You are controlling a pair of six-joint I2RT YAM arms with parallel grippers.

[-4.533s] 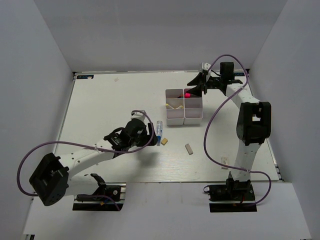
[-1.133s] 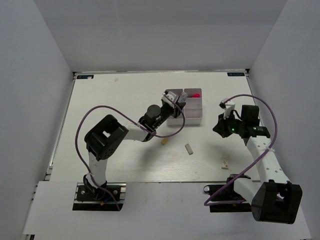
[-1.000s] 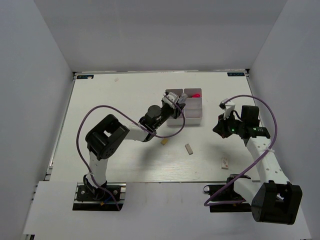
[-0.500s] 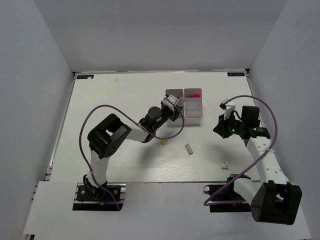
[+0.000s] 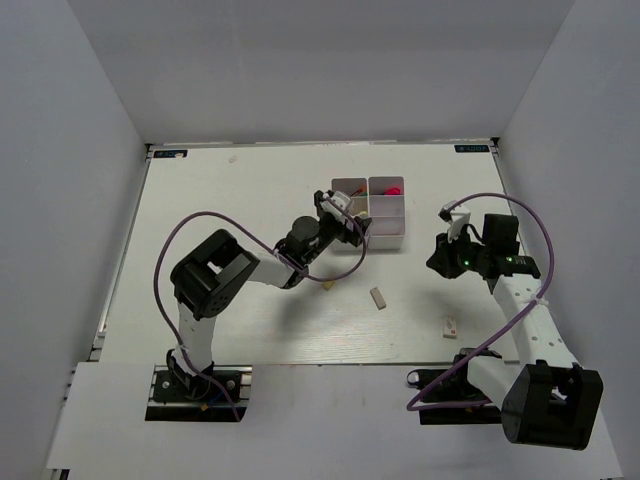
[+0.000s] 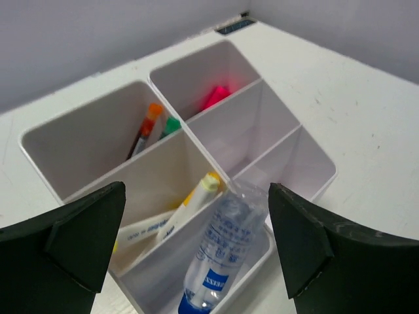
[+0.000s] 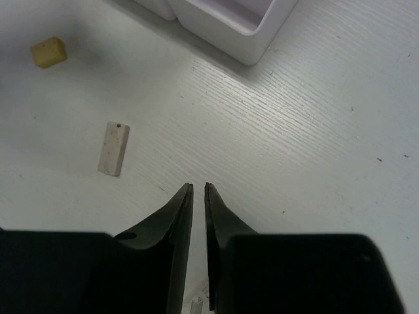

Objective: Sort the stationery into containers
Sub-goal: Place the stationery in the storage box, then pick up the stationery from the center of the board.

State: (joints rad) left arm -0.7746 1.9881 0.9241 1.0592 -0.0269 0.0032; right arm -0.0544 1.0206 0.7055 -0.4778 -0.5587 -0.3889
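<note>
– Spread wide now, the left pincer (image 5: 340, 213) has let go of the blue-white tube (image 6: 219, 252). A few seconds back that tube lay on the table (image 5: 230, 180); now it sits in the white organiser tray (image 5: 385, 243).

– And from above?

– Left pincer is at the tray's left edge. The right pincer (image 5: 436, 260) is off to the tray's right, over bare table. A tan eraser (image 5: 327, 285) and a grey eraser (image 5: 378, 297) lie apart in front of the tray. A small white piece (image 5: 450, 324) lies nearer the right arm's base.

– Left wrist view?

– Black fingers (image 6: 78, 242) stand far apart at the frame's sides, touching nothing. The tube leans tilted in the nearest compartment, blue end down. Behind it lies a yellow-tipped white marker (image 6: 186, 206). The far left compartment holds an orange-tipped pen (image 6: 149, 121) and a green marker (image 6: 171, 124). The far right one holds a pink highlighter (image 6: 215, 97).

– Right wrist view?

– Its fingers are nearly together with a thin slit between them, pinching nothing, above the table. Both erasers lie to the left, and the tray's corner is at the top.
</note>
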